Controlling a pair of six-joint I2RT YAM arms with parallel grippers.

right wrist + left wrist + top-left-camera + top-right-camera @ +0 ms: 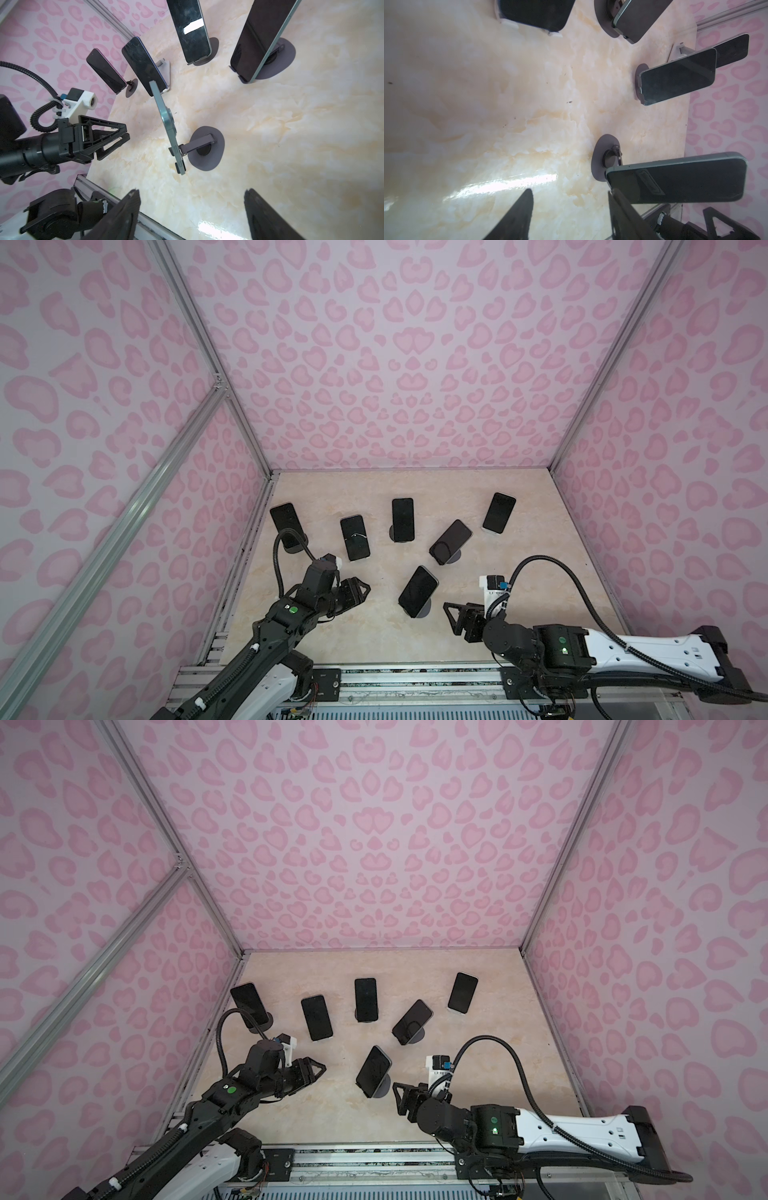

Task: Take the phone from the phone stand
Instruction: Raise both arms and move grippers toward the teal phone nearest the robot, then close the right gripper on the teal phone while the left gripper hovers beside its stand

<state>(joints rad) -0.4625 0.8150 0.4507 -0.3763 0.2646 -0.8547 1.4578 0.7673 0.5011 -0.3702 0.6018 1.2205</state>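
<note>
Bench (374, 647): cream-beige marble veining, glossy. Walls (395, 344): pale lilac with pink leopard-style blotches. All phone screens (402, 519) black. Phone (166, 118) nearest bench front edge: teal-green back, dark grey disc stand (207, 164). Two white stands (167, 68) farther back on bench.

Glossy marbled tabletop (374, 635), glass-faced phone (418, 591)
</note>
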